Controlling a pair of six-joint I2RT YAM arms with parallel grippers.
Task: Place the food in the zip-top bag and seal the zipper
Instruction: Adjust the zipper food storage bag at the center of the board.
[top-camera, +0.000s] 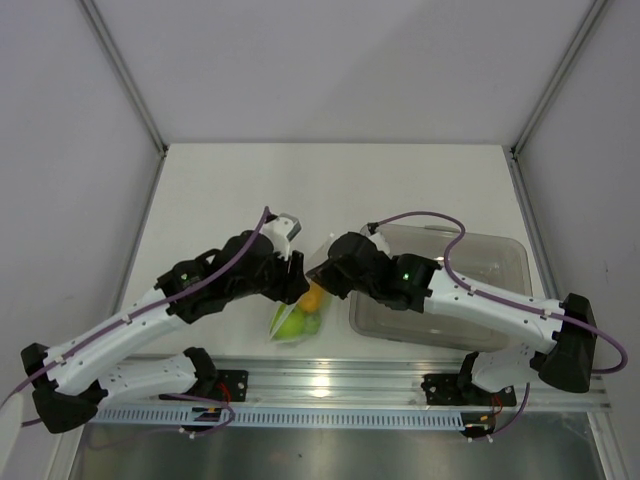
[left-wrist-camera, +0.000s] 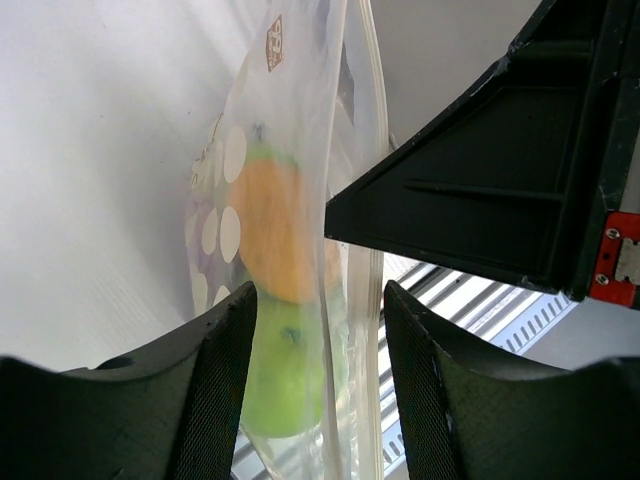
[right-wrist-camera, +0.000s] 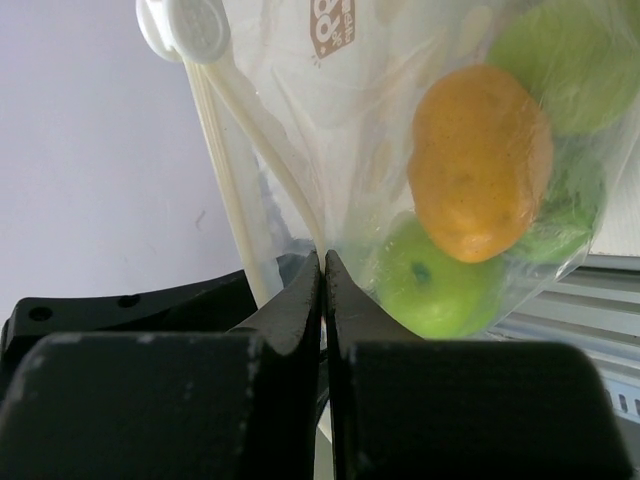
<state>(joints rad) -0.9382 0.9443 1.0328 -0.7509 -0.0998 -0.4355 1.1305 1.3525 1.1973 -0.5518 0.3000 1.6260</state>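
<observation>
The zip-top bag (top-camera: 297, 318) is being held at the middle of the overhead view, with the orange (right-wrist-camera: 478, 165) and a green fruit (right-wrist-camera: 435, 285) inside. Its edge is being pinched by the clenched right gripper (right-wrist-camera: 323, 268). The left gripper (left-wrist-camera: 318, 300) is being held released, jaws apart astride the bag's edge at lower centre.

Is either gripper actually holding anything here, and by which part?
The right gripper is shut on the zip-top bag, pinching its film beside the zipper. The left gripper straddles the bag with jaws apart, not clamping it.
</observation>
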